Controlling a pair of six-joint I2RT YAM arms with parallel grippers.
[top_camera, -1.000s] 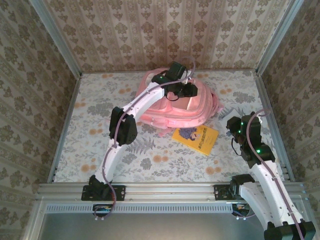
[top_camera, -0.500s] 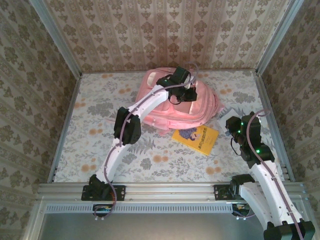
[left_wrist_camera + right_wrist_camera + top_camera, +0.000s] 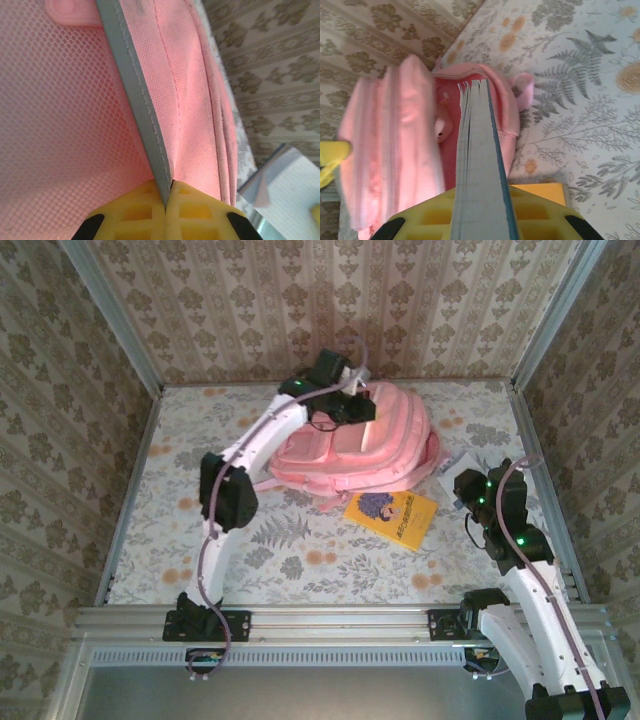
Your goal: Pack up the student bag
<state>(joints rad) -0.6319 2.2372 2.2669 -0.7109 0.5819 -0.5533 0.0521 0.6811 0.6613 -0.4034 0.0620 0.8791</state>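
Pink fabric slumps at the far middle of the floral table, close under the back wall. The student bag lies there with a yellow book just beside its near edge. The left gripper is clenched on a grey trim strip that runs beside a mesh panel of the bag, its pads meeting around the strip. The right gripper, at the table's right side, clamps a thin book edge-on, pointed toward the bag. The bag looks light and floppy, likely to sag and fold rather than keep its shape. The stitched trim, seams or straps seem the surest holds, since loose cloth may slip.
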